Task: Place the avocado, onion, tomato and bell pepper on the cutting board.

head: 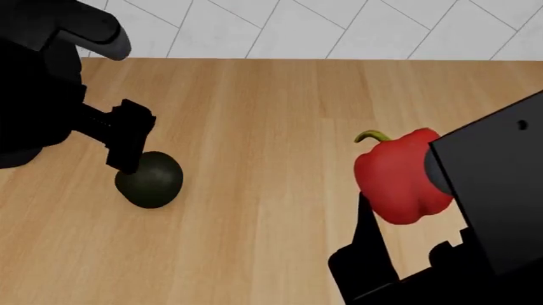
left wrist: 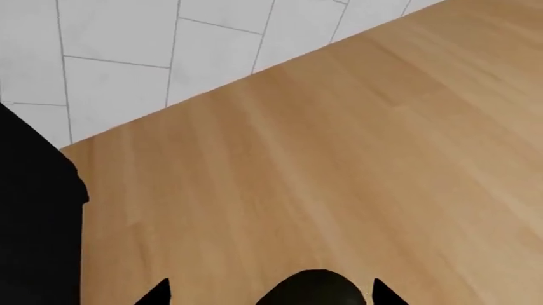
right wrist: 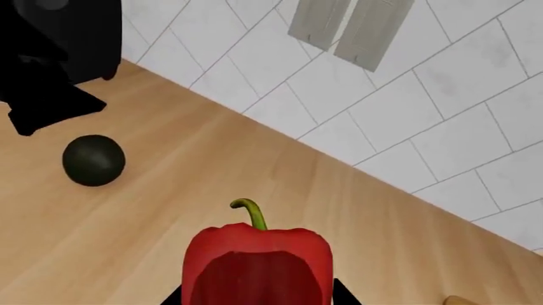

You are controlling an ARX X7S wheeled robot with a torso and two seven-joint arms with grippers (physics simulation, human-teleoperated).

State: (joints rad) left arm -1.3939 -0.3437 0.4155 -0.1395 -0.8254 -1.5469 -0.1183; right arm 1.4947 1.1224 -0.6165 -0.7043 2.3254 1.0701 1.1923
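The head camera looks forward and steeply down on the light wooden plank worktop [head: 271, 101], with white tiled wall along its far edge. It takes in the dark green, matte, egg-shaped avocado [head: 149, 179] at the left and the red lobed bell pepper [head: 398, 178] at the right.

The right wrist camera sits very close behind that pepper [right wrist: 259, 264], which fills its near edge, and faces across the worktop toward the wall; it shares both the pepper and the avocado [right wrist: 93, 160] with the head view.

The left wrist camera hangs close over the worktop [left wrist: 322, 178], facing its edge, with a dark rounded shape at the near edge.
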